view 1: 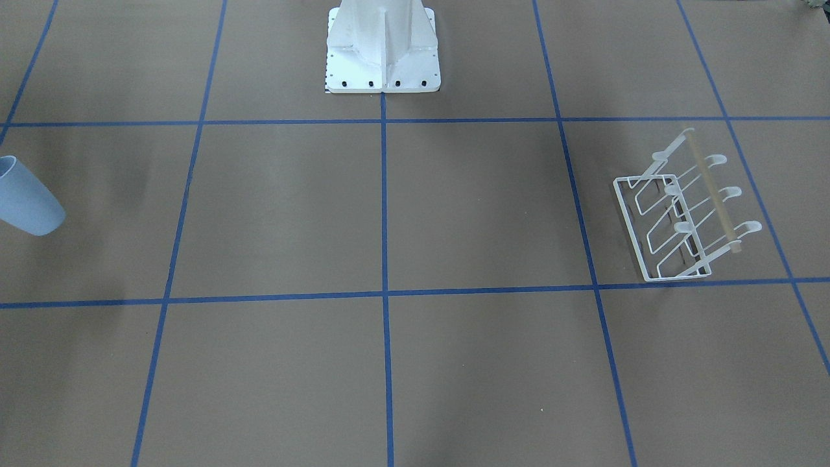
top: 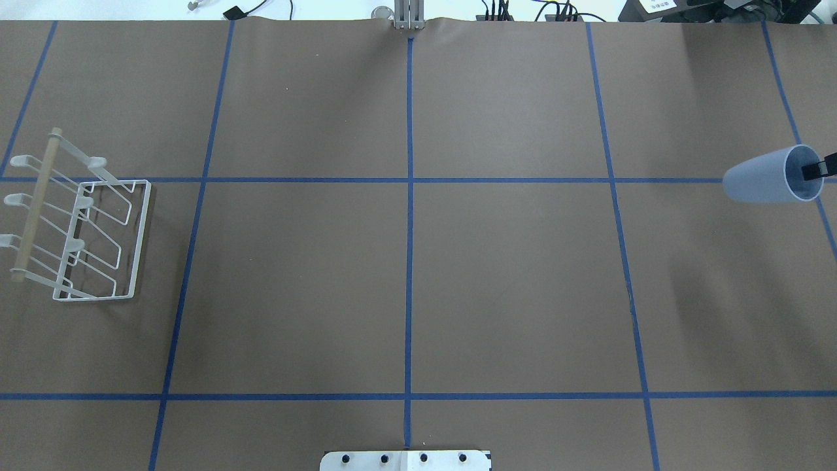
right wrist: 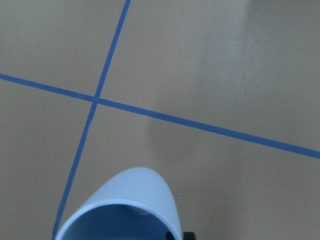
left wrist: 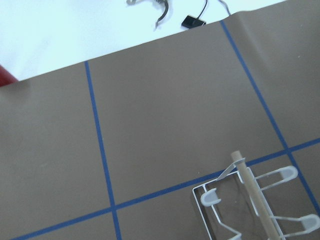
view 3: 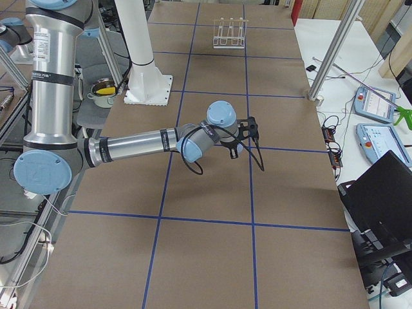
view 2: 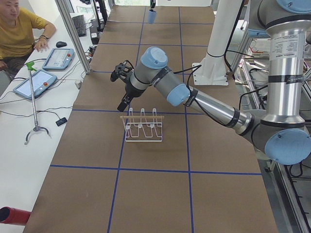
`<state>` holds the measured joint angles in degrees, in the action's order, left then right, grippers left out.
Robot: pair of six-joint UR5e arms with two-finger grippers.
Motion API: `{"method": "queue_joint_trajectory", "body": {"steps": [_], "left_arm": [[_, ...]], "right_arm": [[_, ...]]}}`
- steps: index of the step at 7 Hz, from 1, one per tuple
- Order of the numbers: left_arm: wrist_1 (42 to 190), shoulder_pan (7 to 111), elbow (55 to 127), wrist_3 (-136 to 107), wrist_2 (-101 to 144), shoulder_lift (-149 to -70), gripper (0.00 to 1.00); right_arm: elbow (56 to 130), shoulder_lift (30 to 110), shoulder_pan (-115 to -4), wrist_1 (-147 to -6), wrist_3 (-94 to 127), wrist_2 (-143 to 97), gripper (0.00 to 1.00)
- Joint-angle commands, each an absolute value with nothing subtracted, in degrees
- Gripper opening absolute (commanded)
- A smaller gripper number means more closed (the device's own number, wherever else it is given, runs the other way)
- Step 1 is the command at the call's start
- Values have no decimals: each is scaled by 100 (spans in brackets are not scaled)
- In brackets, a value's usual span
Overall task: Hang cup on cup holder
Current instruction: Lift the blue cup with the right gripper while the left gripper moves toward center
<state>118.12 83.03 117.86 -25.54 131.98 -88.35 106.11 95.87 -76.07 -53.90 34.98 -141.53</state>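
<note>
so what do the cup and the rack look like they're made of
Cup: probably plastic, matte pale blue, evenly coloured, no glare. Cup holder: white-coated wire, likely metal, judging by thin bent rods. Its bar: seemingly unpainted light wood.

No writing, number or brand mark is legible in any view. A white label (top: 662,4) sits on a dark box (top: 634,12) past the far edge of the worktop (top: 510,275), but its print is too small to make out. The screens of the near pendant (view 2: 35,82) and the far pendant (view 2: 59,58) on the white side desk (view 2: 19,131) show coloured panels, their wording too blurred to read.
</note>
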Motion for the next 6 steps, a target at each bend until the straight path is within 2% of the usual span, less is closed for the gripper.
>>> {"method": "queue_joint_trajectory", "body": {"steps": [1,4,6], "left_arm": [[12917,7492,11786,-4203,13157,-9034,99],[14077,6525,11812,-7066,13236,-9788,98],[14518,5629,11804,-9104,13175,-10700,98]], "right_arm": [[10600,9606,-7603,-3507,5581,-14526,0],[10600,9563,-7550,-1368,7781,-14590,0],[10600,9213,-7515,-540,8889,-14695,0]]}}
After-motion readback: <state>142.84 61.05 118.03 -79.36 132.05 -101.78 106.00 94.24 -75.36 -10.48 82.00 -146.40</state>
